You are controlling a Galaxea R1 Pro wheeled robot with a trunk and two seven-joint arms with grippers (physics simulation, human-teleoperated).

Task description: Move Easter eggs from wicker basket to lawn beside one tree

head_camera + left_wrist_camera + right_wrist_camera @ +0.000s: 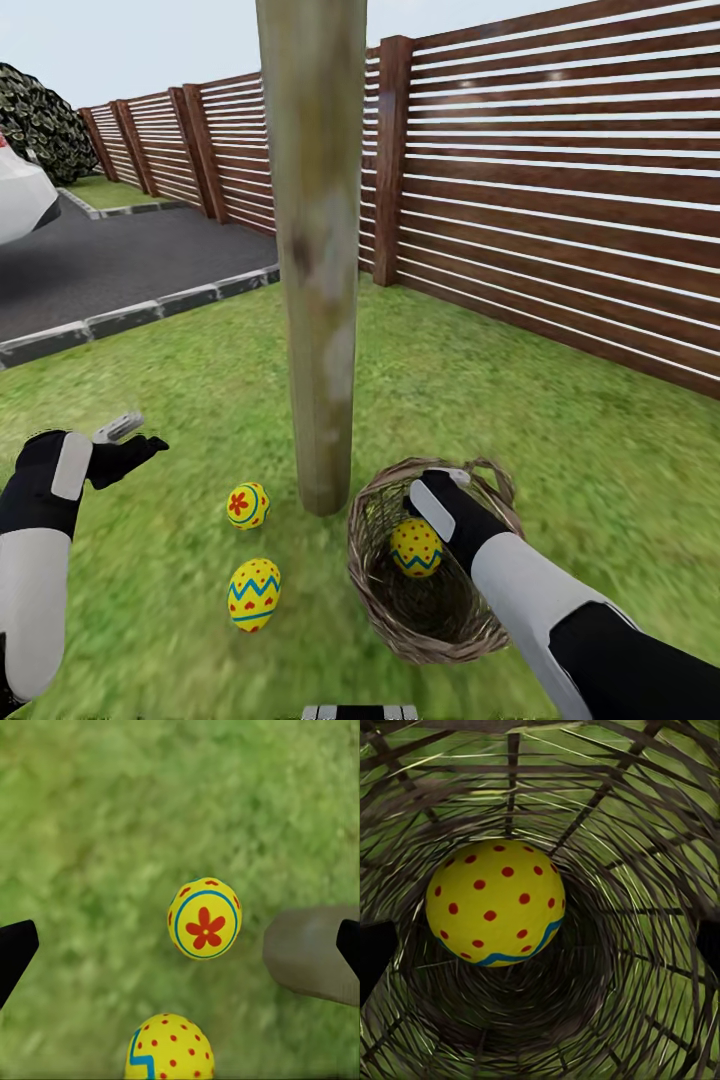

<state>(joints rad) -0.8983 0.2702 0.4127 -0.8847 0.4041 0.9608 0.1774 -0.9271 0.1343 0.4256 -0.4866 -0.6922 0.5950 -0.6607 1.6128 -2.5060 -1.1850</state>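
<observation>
The tree's pale trunk [318,250] rises from the lawn [560,430] at the centre. Two Easter eggs lie on the grass just left of its base: one with a red flower [247,505] [204,918], and a zigzag-banded one [254,594] [169,1048] nearer me. The wicker basket [372,590] stands upright to the right of the trunk, with the third egg [416,548] [495,904] inside. My right gripper [440,500] reaches into the basket mouth, open, its fingers apart on either side of the egg. My left gripper [125,440] hovers open above the two eggs.
A brown slatted fence [560,180] runs behind the tree and along the right. A dark driveway [110,260] with a grey kerb [140,315] lies at the back left, beside a white car [20,195] and a dark bush [40,120].
</observation>
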